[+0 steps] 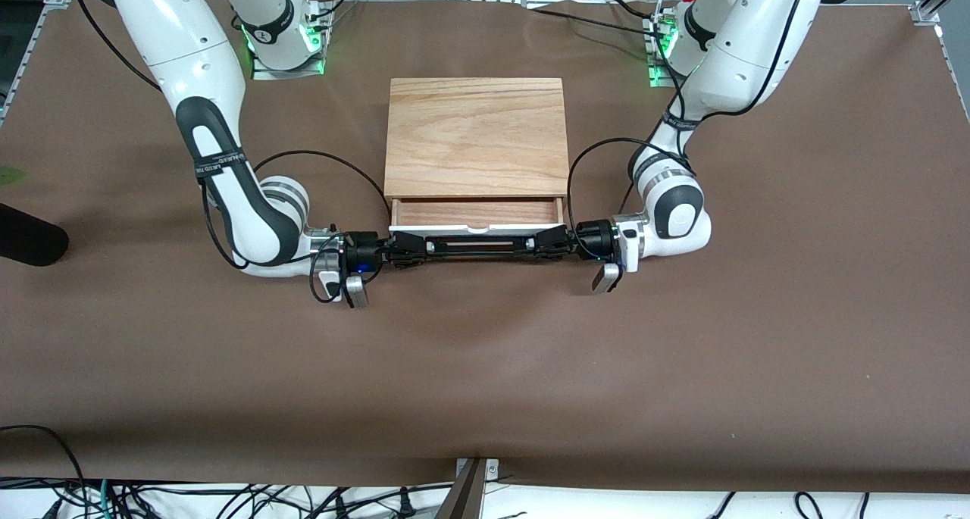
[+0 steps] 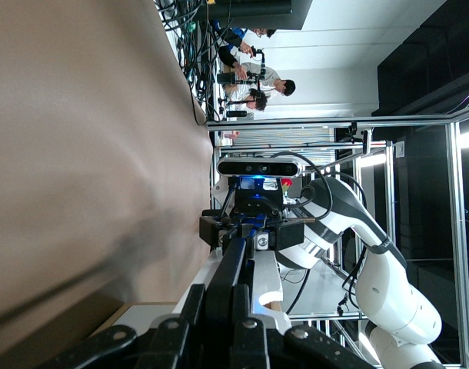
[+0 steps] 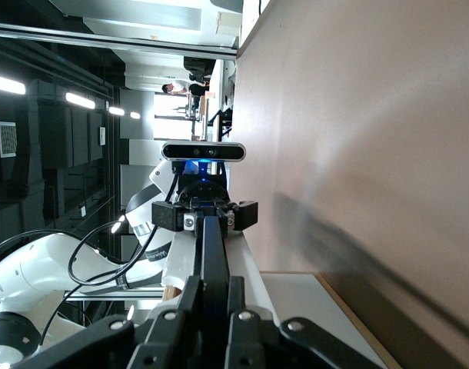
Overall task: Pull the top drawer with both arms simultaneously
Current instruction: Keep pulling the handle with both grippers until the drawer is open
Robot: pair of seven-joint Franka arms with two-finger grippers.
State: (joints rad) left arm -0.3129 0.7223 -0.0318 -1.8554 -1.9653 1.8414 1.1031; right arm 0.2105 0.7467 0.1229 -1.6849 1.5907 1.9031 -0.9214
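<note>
The top drawer [image 1: 476,213] stands a little way out of the light-wood cabinet [image 1: 476,136]; its reddish-brown inside shows, with a white front panel [image 1: 476,229] and a long black wire handle [image 1: 476,245]. My left gripper [image 1: 547,243] is shut on the handle's end toward the left arm's end of the table. My right gripper [image 1: 405,248] is shut on the handle's end toward the right arm's end. In the left wrist view the handle [image 2: 228,269] runs between my fingers [image 2: 190,306] to the right gripper. In the right wrist view the handle [image 3: 212,261] runs likewise between my fingers [image 3: 190,296].
The cabinet stands on a brown table cover [image 1: 485,367]. A black object [image 1: 30,235] lies at the table's edge toward the right arm's end. A white lower panel [image 2: 146,317] shows under the drawer front. Cables hang past the table's edge nearest the camera [image 1: 227,500].
</note>
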